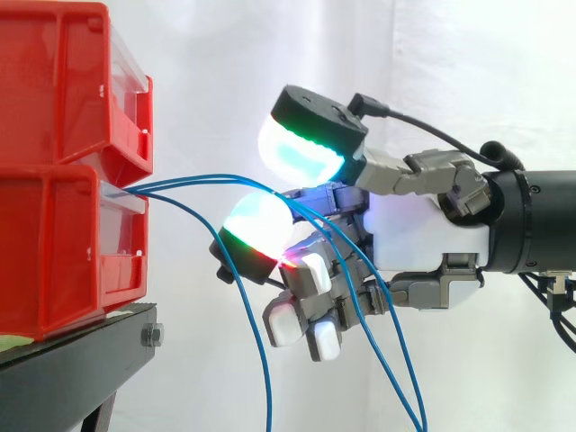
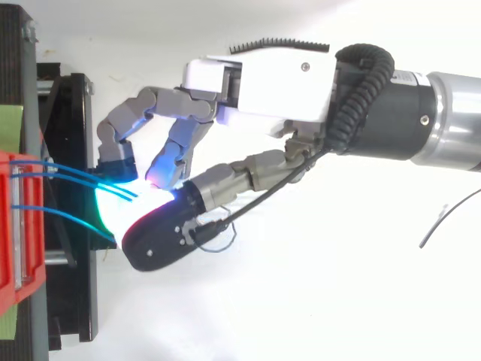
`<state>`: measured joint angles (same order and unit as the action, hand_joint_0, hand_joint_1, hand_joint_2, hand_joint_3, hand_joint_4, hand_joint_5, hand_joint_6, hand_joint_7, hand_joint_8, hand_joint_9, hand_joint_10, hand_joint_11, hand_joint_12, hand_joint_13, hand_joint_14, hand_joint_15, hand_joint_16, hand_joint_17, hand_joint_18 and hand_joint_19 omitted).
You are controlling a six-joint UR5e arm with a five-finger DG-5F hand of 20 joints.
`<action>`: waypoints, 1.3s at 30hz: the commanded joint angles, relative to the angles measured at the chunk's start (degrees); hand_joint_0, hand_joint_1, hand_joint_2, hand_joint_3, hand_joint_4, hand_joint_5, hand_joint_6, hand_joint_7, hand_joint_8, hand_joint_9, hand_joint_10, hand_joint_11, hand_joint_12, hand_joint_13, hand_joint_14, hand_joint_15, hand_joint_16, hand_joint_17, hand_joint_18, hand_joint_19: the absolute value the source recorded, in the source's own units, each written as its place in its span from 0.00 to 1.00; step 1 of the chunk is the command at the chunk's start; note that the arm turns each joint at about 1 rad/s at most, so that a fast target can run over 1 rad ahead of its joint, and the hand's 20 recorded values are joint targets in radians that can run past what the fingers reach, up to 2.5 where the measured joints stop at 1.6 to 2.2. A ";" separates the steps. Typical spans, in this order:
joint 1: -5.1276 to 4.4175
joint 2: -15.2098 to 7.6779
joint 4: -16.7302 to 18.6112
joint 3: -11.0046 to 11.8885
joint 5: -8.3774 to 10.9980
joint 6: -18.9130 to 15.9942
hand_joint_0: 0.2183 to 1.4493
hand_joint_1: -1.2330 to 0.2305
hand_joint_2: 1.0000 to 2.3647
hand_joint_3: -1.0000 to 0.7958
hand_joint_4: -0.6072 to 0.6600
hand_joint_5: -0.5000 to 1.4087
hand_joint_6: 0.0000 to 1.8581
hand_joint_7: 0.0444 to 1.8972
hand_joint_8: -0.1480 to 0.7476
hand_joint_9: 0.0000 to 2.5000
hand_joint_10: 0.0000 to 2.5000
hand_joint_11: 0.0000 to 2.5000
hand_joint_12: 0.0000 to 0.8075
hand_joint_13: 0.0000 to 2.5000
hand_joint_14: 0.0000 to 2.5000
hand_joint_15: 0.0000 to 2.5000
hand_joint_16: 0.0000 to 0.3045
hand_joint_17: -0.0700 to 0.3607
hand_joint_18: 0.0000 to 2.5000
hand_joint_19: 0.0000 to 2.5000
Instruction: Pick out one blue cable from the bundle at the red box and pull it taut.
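I have the robot hand [image 1: 423,229] reaching in from the right edge of the side view, fingers curled in. The blue cables [image 1: 202,180] come out of the front of the lower red bin [image 1: 54,261] at centre left and run right into the curl. They pass between one big glowing pad [image 1: 301,144] above and another [image 1: 256,225] below. I cannot tell which strand is actually pinched. Past the fingers, strands hang slack to the bottom edge, and one more droops down just left of the robot hand. In the top view the blue cables [image 2: 68,215] cross from the red bin [image 2: 15,226] at the left edge to the glowing pads mid-frame. The bins sit stacked on a black stand [image 1: 72,360], lower left.
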<state>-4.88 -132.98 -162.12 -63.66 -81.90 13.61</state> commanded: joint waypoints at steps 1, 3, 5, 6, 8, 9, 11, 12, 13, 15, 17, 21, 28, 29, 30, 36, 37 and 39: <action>0.05 0.00 -0.74 0.29 -0.01 0.01 0.28 0.54 0.00 0.28 0.59 0.19 0.41 0.57 0.52 0.47 0.01 0.32 0.43 0.41 0.01 0.17 0.15 0.39 0.38 0.29; 0.05 0.00 -0.91 0.29 -0.01 -0.08 0.33 0.57 0.00 0.28 0.58 0.19 0.41 0.59 0.51 0.47 0.01 0.32 0.41 0.41 0.01 0.17 0.14 0.39 0.37 0.30; 0.05 0.00 -1.09 0.29 -0.01 -0.08 0.33 0.55 0.01 0.36 0.57 0.19 0.40 0.60 0.52 0.45 0.01 0.32 0.42 0.39 0.01 0.17 0.15 0.40 0.37 0.31; 0.05 0.00 -1.09 0.29 -0.01 -0.08 0.33 0.54 0.01 0.38 0.58 0.19 0.40 0.60 0.52 0.45 0.01 0.32 0.42 0.39 0.01 0.17 0.15 0.40 0.37 0.31; 0.05 0.00 -1.09 0.29 -0.01 -0.08 0.32 0.51 0.02 0.42 0.59 0.19 0.40 0.59 0.52 0.44 0.01 0.32 0.43 0.39 0.01 0.17 0.15 0.41 0.37 0.31; 0.05 0.00 -1.09 0.38 -0.01 -0.08 0.32 0.49 0.02 0.43 0.60 0.18 0.41 0.59 0.52 0.44 0.01 0.31 0.43 0.38 0.01 0.17 0.16 0.41 0.37 0.31; 0.05 0.00 -1.09 0.29 -0.01 -0.08 0.31 0.47 0.02 0.43 0.60 0.18 0.41 0.58 0.52 0.43 0.01 0.31 0.43 0.38 0.01 0.17 0.16 0.41 0.37 0.31; 0.05 0.00 -1.09 0.29 -0.01 -0.08 0.31 0.45 0.02 0.43 0.60 0.18 0.41 0.58 0.52 0.43 0.01 0.32 0.43 0.38 0.01 0.18 0.16 0.41 0.37 0.31; 0.05 0.00 -1.09 0.38 0.08 -0.08 0.31 0.44 0.01 0.42 0.60 0.18 0.41 0.58 0.52 0.43 0.01 0.32 0.44 0.38 0.01 0.18 0.16 0.41 0.37 0.31; 0.05 0.00 -1.18 0.29 0.08 -0.08 0.31 0.43 0.02 0.43 0.60 0.18 0.41 0.58 0.53 0.43 0.01 0.32 0.43 0.39 0.01 0.18 0.16 0.41 0.37 0.31; 0.05 0.00 -1.18 0.29 -0.01 0.01 0.31 0.42 0.01 0.42 0.60 0.18 0.41 0.57 0.53 0.43 0.01 0.32 0.43 0.39 0.01 0.18 0.16 0.41 0.37 0.31; 0.05 0.00 -1.18 0.29 0.08 0.10 0.31 0.41 0.01 0.41 0.60 0.18 0.42 0.58 0.52 0.42 0.01 0.32 0.43 0.39 0.01 0.18 0.16 0.41 0.37 0.30; 0.05 0.00 -1.27 0.29 0.08 0.10 0.34 0.35 0.01 0.41 0.59 0.16 0.45 0.54 0.52 0.40 0.01 0.33 0.43 0.38 0.01 0.17 0.15 0.40 0.37 0.29; 0.05 0.00 -1.44 0.29 0.08 0.10 0.35 0.33 0.01 0.39 0.59 0.16 0.46 0.53 0.51 0.40 0.01 0.33 0.43 0.38 0.01 0.17 0.15 0.40 0.37 0.28; 0.05 0.00 -1.53 0.29 0.08 0.10 0.36 0.31 0.01 0.38 0.58 0.16 0.46 0.52 0.51 0.39 0.01 0.33 0.43 0.38 0.01 0.17 0.15 0.40 0.36 0.28; 0.14 0.00 -1.79 0.29 -0.01 0.10 0.44 0.24 0.01 0.35 0.57 0.15 0.49 0.54 0.50 0.39 0.01 0.34 0.42 0.37 0.01 0.16 0.14 0.39 0.36 0.26; 0.14 0.00 -1.79 0.29 -0.01 0.10 0.46 0.24 0.01 0.33 0.57 0.15 0.49 0.54 0.50 0.39 0.01 0.34 0.41 0.37 0.01 0.16 0.14 0.39 0.35 0.26; 0.14 0.00 -1.79 0.29 -0.01 0.10 0.47 0.24 0.00 0.30 0.59 0.15 0.49 0.53 0.50 0.40 0.01 0.35 0.41 0.38 0.01 0.16 0.14 0.39 0.35 0.26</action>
<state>-4.77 -132.98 -163.89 -63.37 -81.90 13.68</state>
